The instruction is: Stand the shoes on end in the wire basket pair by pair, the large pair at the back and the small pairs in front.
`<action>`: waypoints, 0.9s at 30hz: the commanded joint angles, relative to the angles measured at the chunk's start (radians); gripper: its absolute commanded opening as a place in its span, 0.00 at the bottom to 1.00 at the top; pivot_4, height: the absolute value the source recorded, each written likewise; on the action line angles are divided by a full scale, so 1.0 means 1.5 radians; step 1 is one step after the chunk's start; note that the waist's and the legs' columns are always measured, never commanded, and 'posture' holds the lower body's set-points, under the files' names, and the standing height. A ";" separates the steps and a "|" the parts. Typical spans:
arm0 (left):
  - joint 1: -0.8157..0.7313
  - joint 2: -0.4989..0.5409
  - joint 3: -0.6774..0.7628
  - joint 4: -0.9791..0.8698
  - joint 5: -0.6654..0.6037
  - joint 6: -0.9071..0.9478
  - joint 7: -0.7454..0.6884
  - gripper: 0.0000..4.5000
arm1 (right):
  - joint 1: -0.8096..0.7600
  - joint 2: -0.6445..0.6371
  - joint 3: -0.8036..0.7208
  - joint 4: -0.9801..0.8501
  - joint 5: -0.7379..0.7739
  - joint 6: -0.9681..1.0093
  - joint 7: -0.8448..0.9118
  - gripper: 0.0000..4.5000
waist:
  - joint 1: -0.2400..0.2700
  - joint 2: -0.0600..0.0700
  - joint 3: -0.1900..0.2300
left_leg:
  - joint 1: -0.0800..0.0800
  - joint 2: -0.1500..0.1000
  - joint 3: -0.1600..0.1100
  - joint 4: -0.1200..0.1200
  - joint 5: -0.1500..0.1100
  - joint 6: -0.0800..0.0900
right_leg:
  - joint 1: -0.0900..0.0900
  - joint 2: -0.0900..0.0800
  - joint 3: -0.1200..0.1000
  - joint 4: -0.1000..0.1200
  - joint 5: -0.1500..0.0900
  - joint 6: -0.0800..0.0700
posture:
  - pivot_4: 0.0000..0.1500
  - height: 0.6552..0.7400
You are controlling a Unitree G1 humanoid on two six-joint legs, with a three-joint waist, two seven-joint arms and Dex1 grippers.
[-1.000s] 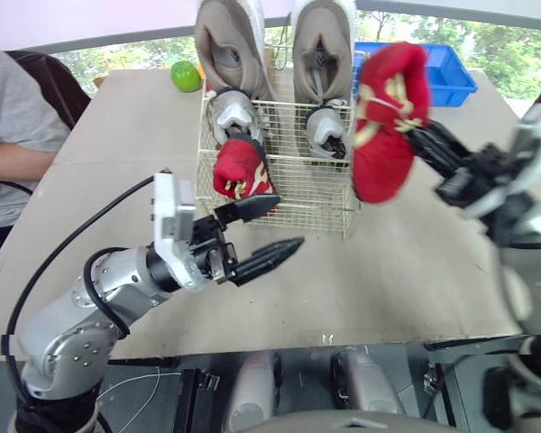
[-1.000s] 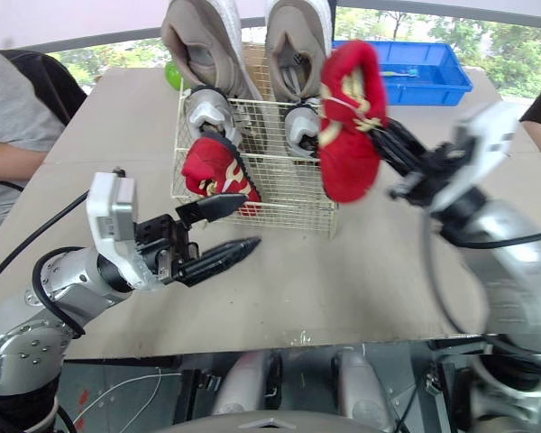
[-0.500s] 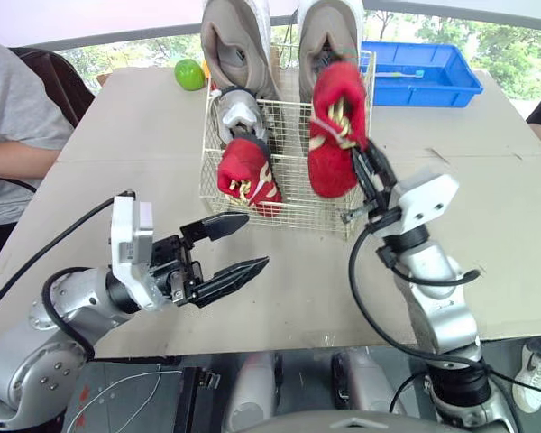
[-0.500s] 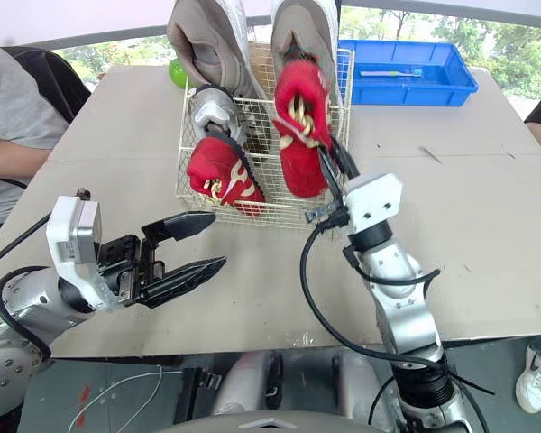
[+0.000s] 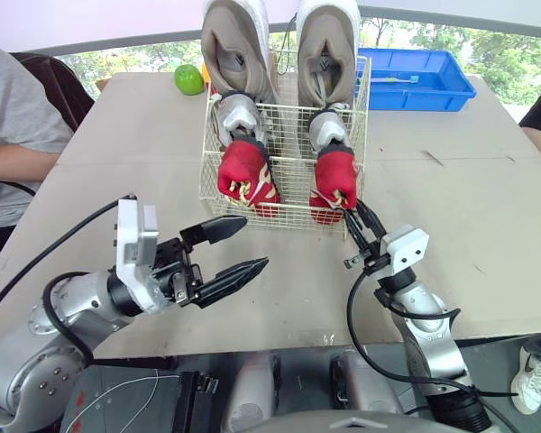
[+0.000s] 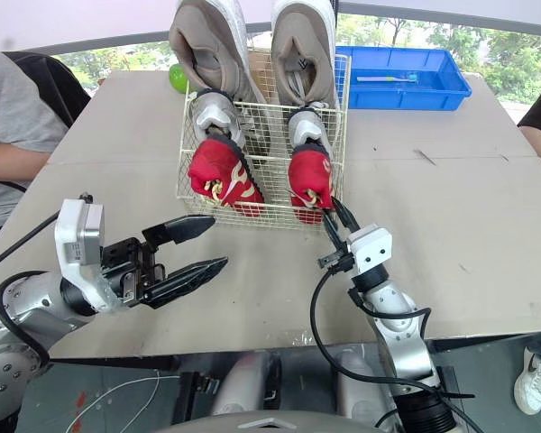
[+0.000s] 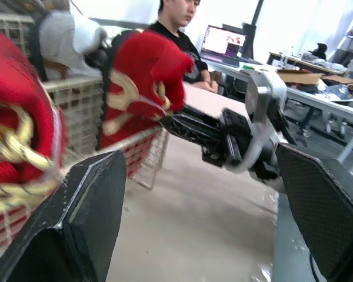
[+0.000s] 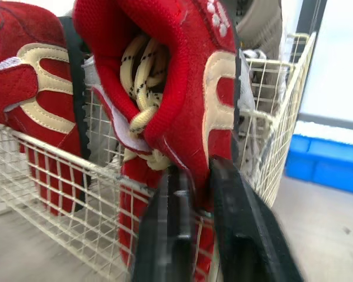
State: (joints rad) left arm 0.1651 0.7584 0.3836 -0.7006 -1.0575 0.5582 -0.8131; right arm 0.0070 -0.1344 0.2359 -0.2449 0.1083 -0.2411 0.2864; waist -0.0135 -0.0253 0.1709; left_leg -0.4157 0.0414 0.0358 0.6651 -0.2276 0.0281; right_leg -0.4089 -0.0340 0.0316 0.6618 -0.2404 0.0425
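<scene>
Your wire basket [image 5: 287, 171] looks light: pull away without letting go and you could drag it or topple the tall grey sneakers [image 5: 237, 41] at the back. The right red shoe [image 5: 334, 180] stands in the front corner, its tongue side pinched by your right gripper [image 5: 352, 218]. Your left gripper [image 5: 255, 242] hovers spread wide nearby.
</scene>
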 commanded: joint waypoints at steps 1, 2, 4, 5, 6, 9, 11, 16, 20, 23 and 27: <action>0.018 -0.006 0.013 0.004 0.000 -0.010 -0.012 0.96 | 0.013 -0.012 -0.025 -0.013 0.042 0.046 0.020 0.56 | 0.001 0.000 0.000 | 0.000 0.000 0.000 0.000 0.000 0.000 | 0.000 0.000 0.000 0.000 0.000 0.000 | 1.00 1.00; 0.025 -0.006 0.013 0.006 0.002 -0.011 -0.017 0.96 | 0.020 -0.021 -0.029 -0.024 0.049 0.058 0.028 0.63 | 0.002 0.000 0.000 | 0.000 0.000 0.000 0.000 0.000 0.000 | 0.000 -0.001 0.000 0.000 0.000 0.000 | 1.00 1.00; 0.036 -0.007 0.009 0.007 0.006 -0.007 -0.015 0.96 | 0.038 -0.048 -0.038 -0.052 0.057 0.074 0.050 0.87 | 0.004 0.000 0.000 | 0.000 0.000 0.000 0.000 0.000 0.000 | 0.000 -0.003 0.000 0.000 0.000 0.000 | 1.00 1.00; 0.045 -0.007 0.005 0.010 0.012 -0.005 -0.016 0.96 | 0.048 -0.067 -0.047 -0.069 0.071 0.088 0.064 0.95 | 0.004 0.000 0.000 | 0.000 0.000 0.000 0.000 0.000 0.000 | 0.000 -0.003 0.000 0.000 0.000 0.000 | 1.00 1.00; 0.055 -0.005 0.002 0.013 0.023 -0.003 -0.014 0.96 | 0.058 -0.092 -0.061 -0.091 0.091 0.108 0.083 0.99 | 0.003 0.000 0.000 | 0.000 0.000 0.000 0.000 0.000 0.000 | 0.000 -0.003 0.000 0.000 0.000 0.000 | 1.00 1.00; 0.087 -0.007 0.008 0.031 0.045 -0.001 -0.010 0.96 | 0.083 -0.196 -0.124 -0.146 0.147 0.164 0.156 0.99 | 0.003 0.002 0.001 | -0.001 0.000 0.002 -0.001 0.000 0.000 | -0.001 -0.004 0.001 -0.001 0.000 0.000 | 1.00 1.00; 0.120 -0.007 0.023 0.042 0.063 -0.010 -0.024 0.96 | 0.110 -0.274 -0.188 -0.169 0.193 0.198 0.207 0.99 | 0.003 0.002 0.001 | -0.001 0.000 0.004 -0.002 0.000 0.000 | -0.001 -0.004 0.003 -0.001 0.000 0.000 | 1.00 1.00; 0.180 -0.004 0.048 0.060 0.121 -0.043 -0.058 0.96 | 0.209 -0.417 -0.336 -0.177 0.279 0.245 0.340 0.99 | 0.003 0.001 0.001 | 0.000 0.000 0.005 -0.005 0.000 0.000 | -0.002 0.000 0.004 -0.001 -0.001 -0.001 | 1.00 1.00; 0.195 -0.003 0.040 0.086 0.165 -0.068 -0.082 0.96 | 0.258 -0.468 -0.419 -0.155 0.303 0.271 0.404 0.99 | 0.003 0.000 0.000 | 0.001 0.000 0.005 -0.007 0.000 0.000 | -0.002 0.000 0.004 -0.002 -0.003 0.001 | 1.00 1.00; 0.179 -0.020 0.015 0.114 0.195 -0.097 -0.095 0.96 | 0.238 -0.467 -0.424 -0.142 0.296 0.273 0.407 0.99 | 0.003 0.000 0.000 | 0.001 0.000 0.006 -0.007 0.000 0.000 | -0.003 0.000 0.005 -0.002 -0.003 0.001 | 1.00 1.00; 0.163 -0.052 0.007 0.116 0.180 -0.130 -0.131 0.96 | 0.150 -0.444 -0.381 -0.239 0.350 0.338 0.350 0.99 | -0.002 0.000 0.001 | 0.001 0.000 0.007 -0.007 0.000 0.000 | -0.003 0.000 0.006 -0.002 -0.003 0.001 | 1.00 1.00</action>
State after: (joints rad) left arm 0.4071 0.6819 0.3821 -0.5072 -0.7692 0.4003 -0.9742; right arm 0.2655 -0.7977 -0.3454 -0.5076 0.5891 0.2434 0.8402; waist -0.0159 -0.0254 0.1717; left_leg -0.4144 0.0415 0.0460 0.6546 -0.2278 0.0284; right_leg -0.4136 -0.0339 0.0400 0.6585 -0.2450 0.0441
